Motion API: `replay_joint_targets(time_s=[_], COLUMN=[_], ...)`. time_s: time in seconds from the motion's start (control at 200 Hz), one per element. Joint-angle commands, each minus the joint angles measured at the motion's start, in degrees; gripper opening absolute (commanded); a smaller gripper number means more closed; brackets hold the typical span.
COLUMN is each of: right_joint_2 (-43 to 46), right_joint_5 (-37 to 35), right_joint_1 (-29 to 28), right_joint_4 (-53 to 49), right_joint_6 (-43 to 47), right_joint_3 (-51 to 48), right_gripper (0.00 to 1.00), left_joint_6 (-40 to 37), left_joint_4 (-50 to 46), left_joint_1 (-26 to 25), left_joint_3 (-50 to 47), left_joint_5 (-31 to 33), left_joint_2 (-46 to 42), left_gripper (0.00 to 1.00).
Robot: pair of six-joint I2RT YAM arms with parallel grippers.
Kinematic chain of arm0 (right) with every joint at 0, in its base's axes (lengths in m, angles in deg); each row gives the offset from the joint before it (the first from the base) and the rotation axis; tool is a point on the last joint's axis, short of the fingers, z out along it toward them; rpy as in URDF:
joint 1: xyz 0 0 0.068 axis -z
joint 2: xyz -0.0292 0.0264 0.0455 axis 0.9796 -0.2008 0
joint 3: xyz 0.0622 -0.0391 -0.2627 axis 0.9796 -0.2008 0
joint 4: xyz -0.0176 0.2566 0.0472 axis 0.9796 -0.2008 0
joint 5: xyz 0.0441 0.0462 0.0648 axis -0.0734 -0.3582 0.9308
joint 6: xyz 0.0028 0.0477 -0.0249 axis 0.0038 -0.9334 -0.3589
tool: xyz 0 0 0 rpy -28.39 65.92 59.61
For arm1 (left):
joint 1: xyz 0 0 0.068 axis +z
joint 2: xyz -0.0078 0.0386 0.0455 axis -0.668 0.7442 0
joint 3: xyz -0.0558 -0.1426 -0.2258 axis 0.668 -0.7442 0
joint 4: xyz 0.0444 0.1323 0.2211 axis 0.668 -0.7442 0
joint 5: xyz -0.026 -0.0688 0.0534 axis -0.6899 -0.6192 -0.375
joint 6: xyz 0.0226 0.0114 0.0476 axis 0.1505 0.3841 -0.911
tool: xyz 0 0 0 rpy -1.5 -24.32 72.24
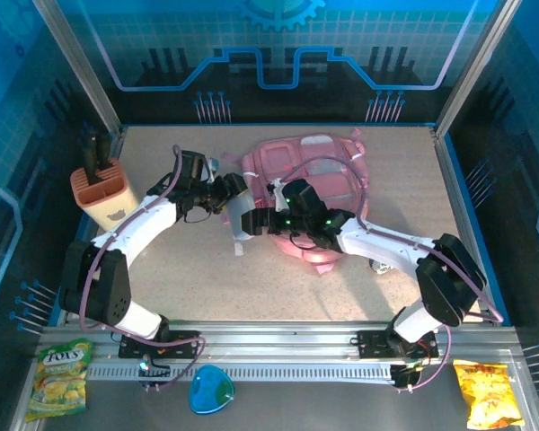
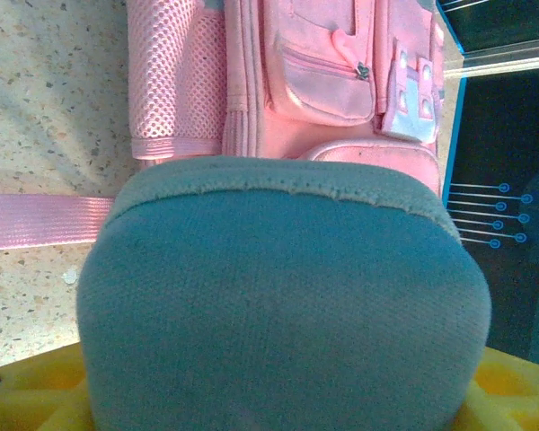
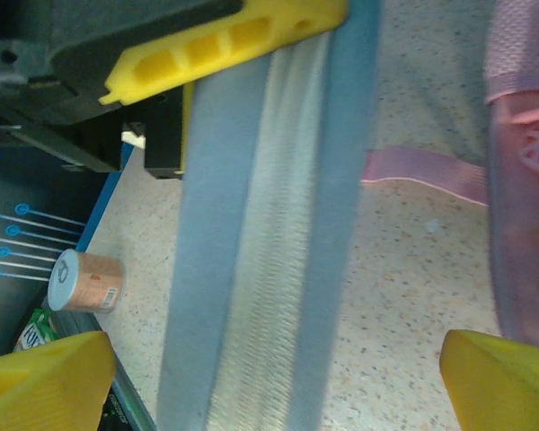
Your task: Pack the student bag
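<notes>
Your speckled beige table (image 1: 207,287) carries the pink student bag (image 1: 314,180), lying flat toward the far middle, with one pink strap (image 2: 36,220) trailing across the bare top. Near the left edge stands a tan holder (image 1: 103,193) with dark handles sticking up, well apart from the bag.

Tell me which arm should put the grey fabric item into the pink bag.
Right. The left gripper grips the grey fabric item and is handing it to the right arm; the right gripper is open, holding nothing.
</notes>
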State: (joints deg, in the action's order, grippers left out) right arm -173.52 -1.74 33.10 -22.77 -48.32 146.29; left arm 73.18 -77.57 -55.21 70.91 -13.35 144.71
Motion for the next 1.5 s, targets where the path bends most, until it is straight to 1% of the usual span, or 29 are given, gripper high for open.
replay_joint_targets(time_s=[0.0, 0.21, 0.29, 0.345, 0.37, 0.47, 0.555, 0.705, 0.775, 0.835, 0.925, 0.996, 1.081, 1.226, 1.336, 1.406, 1.496], right_joint_2=[-2.4, -4.9, -5.0, -4.7, -4.4, -2.2, 0.9, 7.4, 11.0, 14.1, 18.6, 21.7, 24.8, 29.1, 31.5, 32.8, 34.1], right_joint_5=[2.1, 2.9, 3.0, 3.1, 3.1, 3.1, 3.0, 3.2, 3.3, 3.2, 2.9, 2.6, 2.8, 2.9, 3.9, 4.7, 5.7], right_joint_1=[-0.9, -0.8, -0.5, -0.2, 0.1, 1.2, 3.3, 9.4, 12.9, 16.0, 20.5, 23.8, 27.7, 32.8, 36.6, 38.9, 41.4], right_joint_4=[1.6, 1.9, 2.4, 3.0, 3.4, 5.4, 5.8, 4.4, 3.0, 1.3, -2.0, -4.8, -7.8, -12.7, -15.1, -16.1, -17.0], right_joint_6=[0.1, -1.1, -1.5, -1.8, -1.9, -2.0, -1.9, -1.7, -1.5, -1.0, -0.1, 0.2, 0.4, 1.8, 2.0, 2.0, 1.7], right_joint_3=[2.6, 4.0, 4.1, 3.7, 3.3, 0.7, -1.7, -6.5, -8.2, -10.4, -11.7, -12.5, -13.3, -13.9, -14.6, -15.2, -15.9], right_gripper=[0.87, 0.63, 0.52, 0.45, 0.42, 0.37, 0.36, 0.36, 0.36, 0.36, 0.36, 0.36, 0.36, 0.36, 0.36, 0.36, 0.36], left_joint_6=[2.3, 2.8, 2.8, 2.4, 2.2, -0.1, -3.1, -9.7, -13.6, -17.2, -23.5, -29.0, -35.3, -46.7, -54.9, -58.7, -62.2], left_joint_4=[2.4, 2.8, 2.9, 2.7, 2.5, 2.3, 1.9, 1.2, 1.1, 0.6, -1.4, -4.1, -7.4, -9.0, -10.9, -13.5, -16.2], left_joint_1=[-0.2, -0.3, -0.3, -0.2, -0.2, 0.3, 0.4, -0.5, -2.5, -5.2, -10.1, -14.1, -18.5, -24.9, -27.8, -28.8, -29.4], left_joint_3=[-0.9, -1.0, -1.2, -1.2, -1.2, -1.8, -2.6, -2.8, -2.3, -1.5, 1.3, 4.5, 8.8, 13.8, 17.9, 21.3, 25.1], left_joint_5=[-2.5, -3.1, -2.9, -2.4, -2.1, -0.2, 3.2, 5.3, 5.6, 6.6, 8.6, 11.6, 16.7, 22.8, 26.2, 26.2, 26.0], left_joint_2=[0.0, -0.1, -0.4, -0.7, -1.0, -3.0, -5.8, -9.0, -9.0, -8.2, -5.4, -2.2, 2.0, 8.1, 13.1, 16.5, 20.3], left_gripper=[0.63, 0.63, 0.66, 0.71, 0.75, 0.92, 0.99, 0.99, 0.99, 0.99, 0.99, 0.97, 0.92, 0.87, 0.82, 0.77, 0.74])
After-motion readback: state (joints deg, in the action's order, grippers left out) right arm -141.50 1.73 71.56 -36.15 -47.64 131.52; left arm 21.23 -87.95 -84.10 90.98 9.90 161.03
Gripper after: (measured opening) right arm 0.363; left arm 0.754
